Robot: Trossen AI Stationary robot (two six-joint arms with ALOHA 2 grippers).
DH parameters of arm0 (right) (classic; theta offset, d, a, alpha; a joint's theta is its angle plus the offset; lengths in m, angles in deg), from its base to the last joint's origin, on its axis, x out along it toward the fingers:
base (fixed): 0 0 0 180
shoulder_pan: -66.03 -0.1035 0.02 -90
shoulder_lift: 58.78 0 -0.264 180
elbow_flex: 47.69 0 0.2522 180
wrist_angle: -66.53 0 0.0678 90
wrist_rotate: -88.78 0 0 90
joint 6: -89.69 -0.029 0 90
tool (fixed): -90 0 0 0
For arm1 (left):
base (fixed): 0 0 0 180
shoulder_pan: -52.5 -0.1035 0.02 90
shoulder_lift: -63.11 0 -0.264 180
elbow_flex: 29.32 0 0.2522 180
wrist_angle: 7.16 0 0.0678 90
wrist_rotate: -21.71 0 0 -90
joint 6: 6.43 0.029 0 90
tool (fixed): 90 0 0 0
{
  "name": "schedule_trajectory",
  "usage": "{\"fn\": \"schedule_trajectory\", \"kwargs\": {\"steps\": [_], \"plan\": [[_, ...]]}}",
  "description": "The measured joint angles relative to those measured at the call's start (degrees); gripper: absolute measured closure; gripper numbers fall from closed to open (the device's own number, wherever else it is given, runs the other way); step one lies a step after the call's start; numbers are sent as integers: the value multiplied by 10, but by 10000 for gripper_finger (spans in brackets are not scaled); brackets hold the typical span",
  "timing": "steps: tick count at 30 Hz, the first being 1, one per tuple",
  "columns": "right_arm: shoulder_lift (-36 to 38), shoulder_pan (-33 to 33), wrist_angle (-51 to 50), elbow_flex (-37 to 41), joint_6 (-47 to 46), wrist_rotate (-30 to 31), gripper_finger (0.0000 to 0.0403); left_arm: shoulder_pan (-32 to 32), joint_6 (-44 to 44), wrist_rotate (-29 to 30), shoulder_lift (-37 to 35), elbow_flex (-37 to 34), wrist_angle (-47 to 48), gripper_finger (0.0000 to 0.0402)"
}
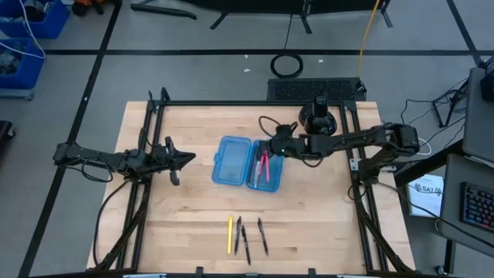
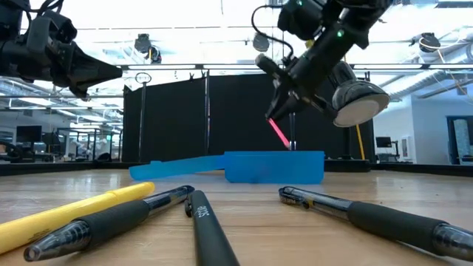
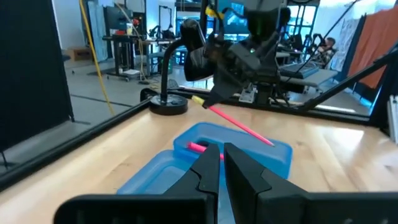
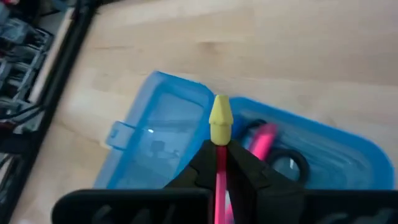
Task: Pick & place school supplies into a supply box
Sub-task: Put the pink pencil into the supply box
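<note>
Right jaws (image 1: 269,149) clamping pink pen (image 4: 220,180) above supply box (image 1: 231,162), left jaws (image 1: 187,158) nearly closed, 4 sticks (image 1: 245,235) well apart.

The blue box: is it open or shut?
Open. The box lies with both halves flat side by side; a pink pen rests in one half.

Scissors (image 4: 287,163) in supply box (image 4: 155,130) half hidden behind right tool (image 4: 221,167).

One blue pencil case (image 1: 233,161), open in two halves. One yellow pencil (image 1: 230,235) and three black pens (image 1: 245,242) on the near table. Two pink pens: one held above the case (image 2: 278,134), one inside it (image 4: 262,140). One pair of scissors (image 4: 287,163) inside.
</note>
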State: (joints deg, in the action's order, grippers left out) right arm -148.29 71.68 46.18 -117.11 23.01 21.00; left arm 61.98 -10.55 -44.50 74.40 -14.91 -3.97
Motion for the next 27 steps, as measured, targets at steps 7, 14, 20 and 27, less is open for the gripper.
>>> {"fn": "schedule_trajectory", "kwargs": {"steps": [7, 14, 20, 27], "plan": [[0, 0, 0, 25, -36, 0, 395, 0, 12, 1, 0, 0, -1, 376], [-20, 7, 9, 26, -46, 0, 395, 0, 10, 1, 0, 0, -31, 376], [-68, 10, 20, 26, -62, -46, 395, 0, 9, 1, 0, 0, -45, 376], [-114, 23, 38, 26, -76, -76, 395, 0, 9, 2, 0, 0, -45, 376]]}}
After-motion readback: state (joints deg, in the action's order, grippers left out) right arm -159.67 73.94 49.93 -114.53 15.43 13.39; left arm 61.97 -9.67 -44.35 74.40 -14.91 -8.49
